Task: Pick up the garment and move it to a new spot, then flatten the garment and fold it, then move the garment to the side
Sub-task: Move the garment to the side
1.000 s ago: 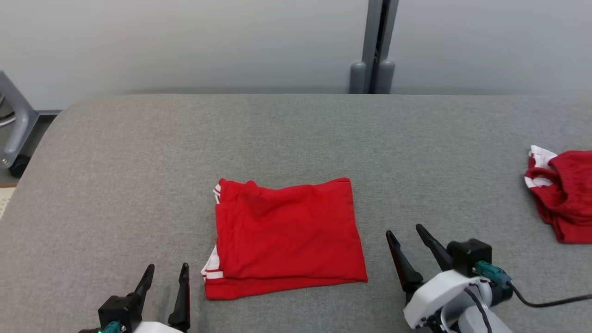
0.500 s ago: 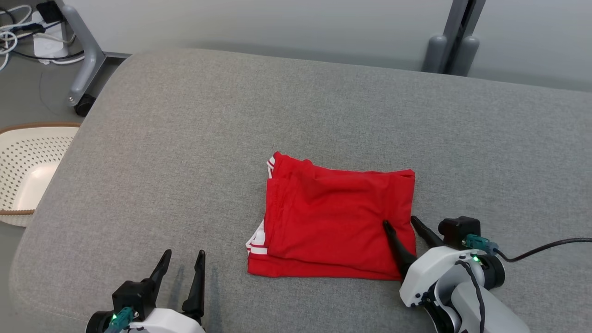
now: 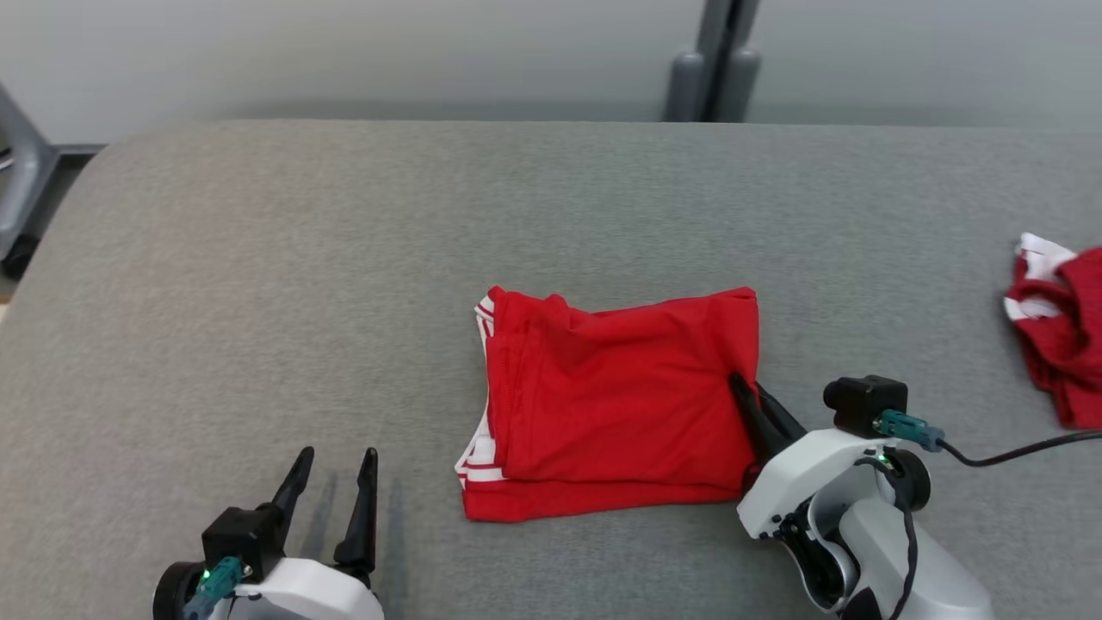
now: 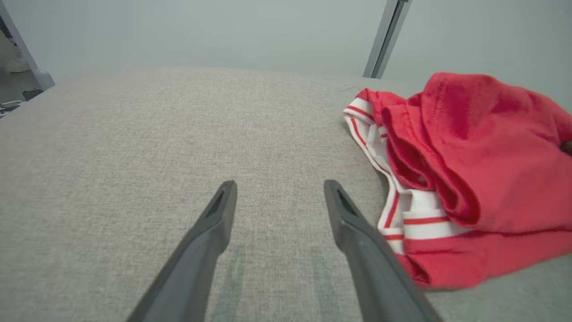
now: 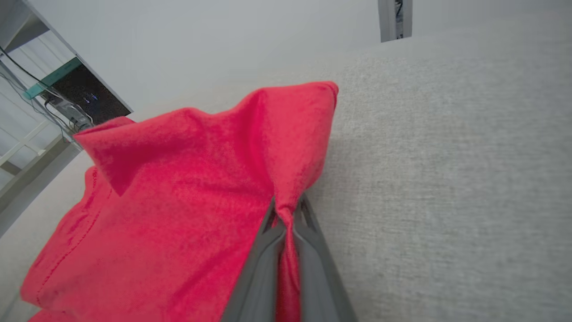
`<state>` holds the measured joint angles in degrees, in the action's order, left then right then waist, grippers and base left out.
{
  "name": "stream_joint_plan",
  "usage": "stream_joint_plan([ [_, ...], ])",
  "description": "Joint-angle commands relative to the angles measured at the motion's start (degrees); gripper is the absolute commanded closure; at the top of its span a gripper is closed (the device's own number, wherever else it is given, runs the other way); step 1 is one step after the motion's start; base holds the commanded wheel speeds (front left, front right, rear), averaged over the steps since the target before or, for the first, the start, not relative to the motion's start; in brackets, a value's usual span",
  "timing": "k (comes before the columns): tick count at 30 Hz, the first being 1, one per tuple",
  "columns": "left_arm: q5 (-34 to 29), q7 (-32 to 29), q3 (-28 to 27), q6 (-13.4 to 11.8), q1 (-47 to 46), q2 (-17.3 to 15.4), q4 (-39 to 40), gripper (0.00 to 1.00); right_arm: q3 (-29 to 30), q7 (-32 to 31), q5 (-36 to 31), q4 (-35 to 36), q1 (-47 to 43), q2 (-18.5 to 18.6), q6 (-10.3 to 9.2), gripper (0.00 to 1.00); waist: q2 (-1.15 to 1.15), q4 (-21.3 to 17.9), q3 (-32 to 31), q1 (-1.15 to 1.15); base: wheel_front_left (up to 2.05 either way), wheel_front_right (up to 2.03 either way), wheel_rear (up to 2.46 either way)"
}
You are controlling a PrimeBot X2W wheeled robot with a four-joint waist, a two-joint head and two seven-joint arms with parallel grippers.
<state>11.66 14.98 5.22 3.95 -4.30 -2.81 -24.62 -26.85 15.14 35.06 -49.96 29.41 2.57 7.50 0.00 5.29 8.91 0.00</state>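
Observation:
The garment (image 3: 616, 405) is red with white striped trim, folded into a rectangle on the grey cushion (image 3: 344, 258). My right gripper (image 3: 747, 389) is shut on the garment's right edge; in the right wrist view the red cloth (image 5: 187, 188) is pinched between the two fingers (image 5: 308, 250) and bunches upward. My left gripper (image 3: 336, 465) stands open on the cushion, left of the garment's near left corner, holding nothing. The left wrist view shows its spread fingers (image 4: 214, 223) and the garment's striped edge (image 4: 415, 214) to the right.
A second red and white garment (image 3: 1063, 344) lies bunched at the cushion's far right edge. A grey post (image 3: 715, 60) stands behind the cushion. A grey frame leg (image 3: 17, 189) is at the left. A black cable (image 3: 1016, 449) trails from my right wrist.
My right gripper has gone from open beside the garment to shut on its right edge. The head camera has moved, shifting the whole picture. The left gripper stays open.

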Motion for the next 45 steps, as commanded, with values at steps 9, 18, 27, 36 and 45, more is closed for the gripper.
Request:
stream_joint_plan([
  [9, -2.4, 0.3, -2.3, 1.0, -3.8, -0.2, 0.6, 0.00, 0.4, 0.0, -0.7, 4.3, -2.5, 0.6, -0.02, 1.00, 0.00, -25.1, 1.2, 0.00, 0.00, 0.00, 0.00],
  [18, -3.6, 0.3, -2.0, 1.8, -5.2, -0.3, 0.3, 0.00, 1.8, 0.0, -0.4, 7.1, -4.6, 0.5, -0.02, 1.00, 0.00, -33.8, 3.0, 0.00, 0.00, 0.00, 0.00],
  [27, -3.7, 0.3, -0.7, 2.4, -6.2, -0.3, 0.5, 0.00, 6.9, 0.0, -5.4, 7.8, 0.9, 0.5, -0.01, 1.00, 0.00, -31.4, 5.8, 0.00, 0.00, 0.00, 0.00],
  [36, -5.3, 0.3, -0.9, 2.9, -7.8, -0.2, 0.7, 0.00, 20.8, 0.0, -22.9, 0.0, 16.6, 5.3, -0.03, 1.00, 0.00, -21.4, 9.6, 0.00, 0.00, 0.00, 0.00],
  [45, -4.6, 0.2, -0.7, 3.1, -8.6, -0.2, 1.9, 0.00, 38.7, -0.1, -40.6, -10.5, 23.9, 17.6, -0.02, 0.42, 0.00, -14.6, 11.2, 0.00, 0.00, 0.00, 0.00],
])
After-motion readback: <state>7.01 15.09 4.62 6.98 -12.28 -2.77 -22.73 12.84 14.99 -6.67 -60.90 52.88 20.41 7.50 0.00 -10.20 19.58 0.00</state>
